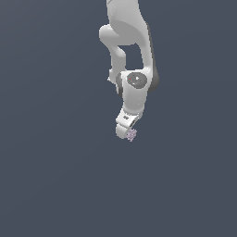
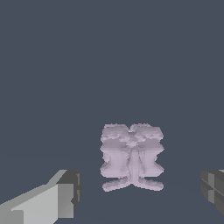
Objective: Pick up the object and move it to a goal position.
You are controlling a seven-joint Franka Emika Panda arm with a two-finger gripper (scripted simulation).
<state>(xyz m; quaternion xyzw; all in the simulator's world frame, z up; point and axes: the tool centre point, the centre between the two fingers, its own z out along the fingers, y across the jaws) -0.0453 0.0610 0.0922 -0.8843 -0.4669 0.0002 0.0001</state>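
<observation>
The object (image 2: 131, 156) is a pale lilac-pink knobbly clump on the dark grey floor. In the wrist view it lies between my two fingers (image 2: 65, 192), with a clear gap on each side. My gripper (image 2: 140, 192) is open and touches nothing. In the exterior view the object (image 1: 132, 134) shows as a tiny lilac lump right at the tip of the white gripper (image 1: 126, 131), which hangs down over it from the arm above. The fingertips are hidden there by the hand.
The flat dark grey floor (image 1: 55, 176) spreads all around. The white arm (image 1: 132, 55) reaches down from the top of the exterior view.
</observation>
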